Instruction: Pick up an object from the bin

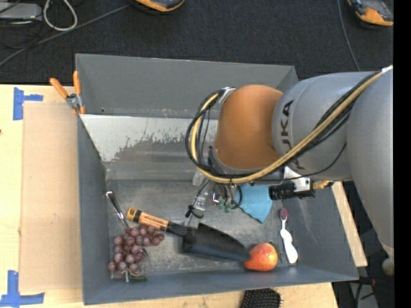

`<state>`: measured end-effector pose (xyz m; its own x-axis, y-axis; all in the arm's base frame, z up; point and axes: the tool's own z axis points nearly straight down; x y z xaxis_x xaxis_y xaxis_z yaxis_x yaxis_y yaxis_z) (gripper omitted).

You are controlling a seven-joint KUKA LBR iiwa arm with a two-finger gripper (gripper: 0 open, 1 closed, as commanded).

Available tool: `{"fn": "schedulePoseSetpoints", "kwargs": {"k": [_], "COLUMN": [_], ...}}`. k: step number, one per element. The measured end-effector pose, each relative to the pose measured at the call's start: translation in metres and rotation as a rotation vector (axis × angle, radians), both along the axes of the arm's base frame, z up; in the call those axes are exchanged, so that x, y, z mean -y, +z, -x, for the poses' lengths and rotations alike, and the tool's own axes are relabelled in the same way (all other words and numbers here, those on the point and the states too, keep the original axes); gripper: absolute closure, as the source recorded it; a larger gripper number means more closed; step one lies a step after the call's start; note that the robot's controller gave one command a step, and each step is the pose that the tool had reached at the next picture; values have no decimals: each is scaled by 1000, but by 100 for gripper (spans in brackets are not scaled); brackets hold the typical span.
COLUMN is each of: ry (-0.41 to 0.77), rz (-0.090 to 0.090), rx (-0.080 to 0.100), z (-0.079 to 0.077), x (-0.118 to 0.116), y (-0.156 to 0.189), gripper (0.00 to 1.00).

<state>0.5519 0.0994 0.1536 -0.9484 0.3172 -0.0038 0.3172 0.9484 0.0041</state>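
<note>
Just beside jaws: black tool (215, 246)

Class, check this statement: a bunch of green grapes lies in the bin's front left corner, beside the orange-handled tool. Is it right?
Not quite. The grapes are dark purple, not green. The camera view shows them in the front left corner of the bin, beside the orange-handled tool, as stated.

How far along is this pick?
Done: the arm is down in the bin. In hand: the gripper hangs over the black scoop, near its orange handle. Left: the grasp and lift; the scoop, grapes, red fruit and blue cloth all lie on the floor.
</note>
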Motion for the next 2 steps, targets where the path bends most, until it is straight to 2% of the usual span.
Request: {"fn": "schedulePoseSetpoints", "kwargs": {"k": [1,2], "ry": [57,-209], "rz": [2,-1], "rx": [-11,0], "z": [27,45], "x": [-1,-1], "y": [-22,-81], "gripper": [0,0]}}
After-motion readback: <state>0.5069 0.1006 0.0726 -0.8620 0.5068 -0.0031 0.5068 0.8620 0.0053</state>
